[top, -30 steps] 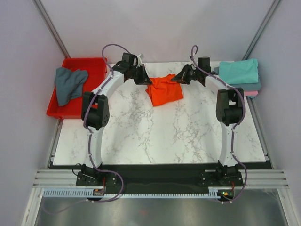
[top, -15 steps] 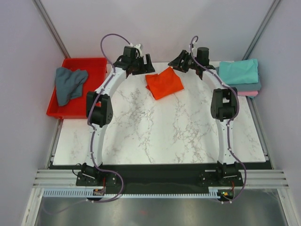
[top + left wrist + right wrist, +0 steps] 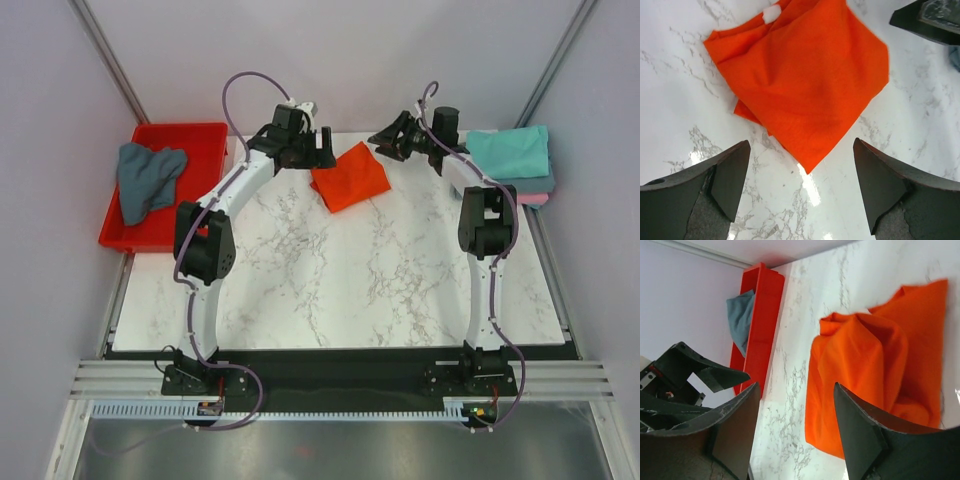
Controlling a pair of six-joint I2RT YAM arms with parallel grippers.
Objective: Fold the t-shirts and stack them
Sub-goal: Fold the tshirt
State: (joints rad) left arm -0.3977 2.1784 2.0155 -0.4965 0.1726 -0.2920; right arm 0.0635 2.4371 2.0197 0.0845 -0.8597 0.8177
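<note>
At twelve o'clock on the white marbled surface (image 3: 330, 270) lies a folded bright orange-red cloth t-shirt (image 3: 350, 176). Left claw (image 3: 322, 152) at its ten o'clock and right claw (image 3: 384, 141) at its two o'clock both gape, gripping nothing.

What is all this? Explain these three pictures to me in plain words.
These are two robot arms bolted at the near edge of a marble table. The wide picture comes from a fixed camera above and behind them: left arm on the left, right arm on the right. The other two come from a small camera on each wrist; the dark wedges at the bottom are the left fingers and the right fingers. An orange-red t-shirt lies folded on the table between the arms. Both pairs of fingers stand open near it and hold nothing. A grey-blue shirt lies crumpled in the red tray; a teal shirt lies folded atop others at the right.
</note>
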